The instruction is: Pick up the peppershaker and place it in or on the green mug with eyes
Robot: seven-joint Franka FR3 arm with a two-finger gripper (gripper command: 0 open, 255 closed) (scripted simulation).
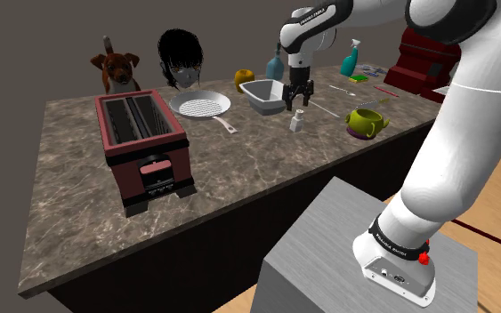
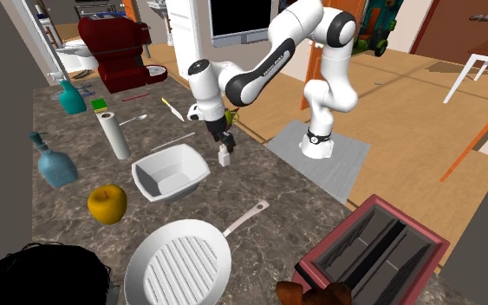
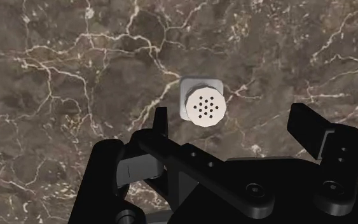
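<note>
Shaker [image 1: 296,123] [image 3: 203,105]: white, upright on the marble counter [image 1: 239,173], cap holes facing up. My gripper [image 1: 296,106] [image 3: 233,121] hangs just above it w/o contact. Fingers are spread wide, nothing held. Wrist view: shaker sits ahead of my fingertips, nearer one finger, not btwn them. White tray [image 1: 266,93] is just beside the shaker. Green mug [image 1: 365,122] is near, toward the shoulder view's right.

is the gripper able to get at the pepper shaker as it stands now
Probably yes. The gripper hangs open right above the pepper shaker, which stands upright on bare countertop with nothing between them.
</note>
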